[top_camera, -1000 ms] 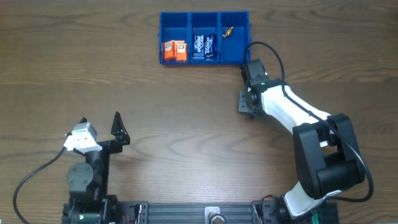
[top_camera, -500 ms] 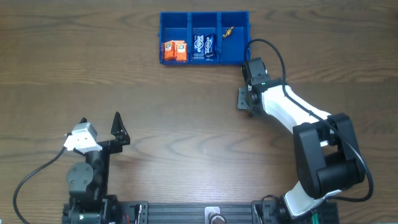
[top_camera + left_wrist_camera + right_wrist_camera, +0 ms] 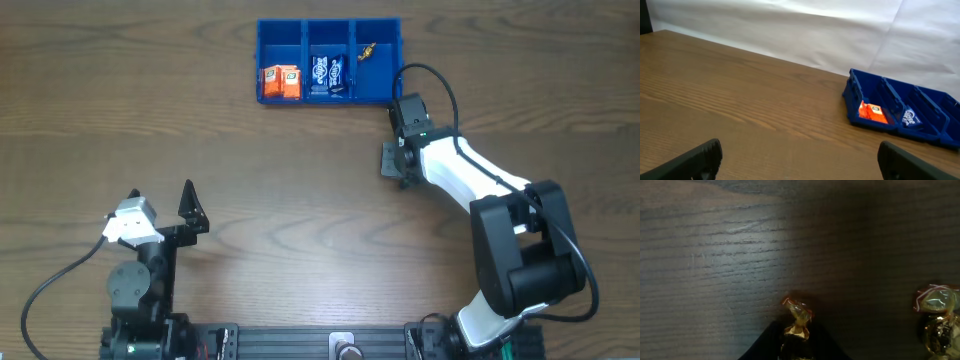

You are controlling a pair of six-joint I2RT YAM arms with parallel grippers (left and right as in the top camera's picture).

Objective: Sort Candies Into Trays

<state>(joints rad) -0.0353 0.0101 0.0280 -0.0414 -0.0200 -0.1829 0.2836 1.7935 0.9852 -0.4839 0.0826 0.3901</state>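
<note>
A blue three-compartment tray [image 3: 381,78] stands at the table's far side. It holds orange candies [image 3: 280,82] on the left, blue candies [image 3: 330,72] in the middle and one gold candy [image 3: 365,50] on the right. My right gripper [image 3: 392,160] sits low over the table just in front of the tray's right corner. In its wrist view the right gripper [image 3: 797,347] is shut on a gold-wrapped candy [image 3: 797,316], whose twisted end pokes out past the tips. A second gold candy [image 3: 937,315] lies on the wood beside it. My left gripper [image 3: 165,198] stands open near its base.
The left wrist view looks across bare wood to the tray [image 3: 855,95], with the orange candies [image 3: 872,112] in its nearest compartment. A white backdrop rises behind the table. Wide free tabletop lies between the two arms.
The right gripper has shifted slightly toward the tray with the gold candy. The left arm has not moved.
</note>
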